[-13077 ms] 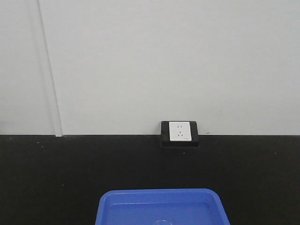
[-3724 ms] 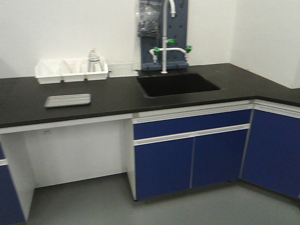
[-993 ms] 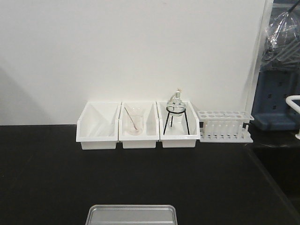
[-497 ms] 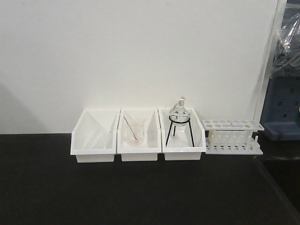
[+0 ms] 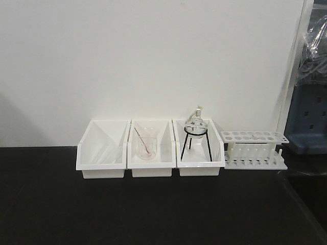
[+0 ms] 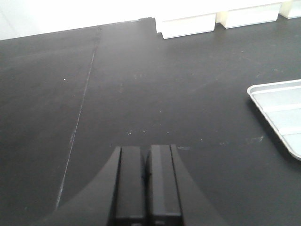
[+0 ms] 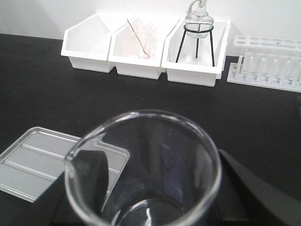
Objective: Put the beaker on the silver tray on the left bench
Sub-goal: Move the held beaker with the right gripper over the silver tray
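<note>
The beaker point(image 7: 143, 179) stood upright between the right fingers point(image 7: 249, 193), which gripped it on both sides, and it filled the lower middle of the right wrist view. The tray point(image 7: 42, 162) lay on the black bench point(image 7: 263, 117) just to its left, one corner showing through the glass. The left fingers point(image 6: 131, 188) were pressed together on nothing, above the bench, with the tray's edge to their right. Three white bins point(image 5: 102, 166) stood along the wall point(image 5: 153, 61). The middle bin held another beaker point(image 5: 145, 145) and the right one a flask point(image 5: 195, 125). A rack point(image 5: 254, 148) stood just beside them.
</note>
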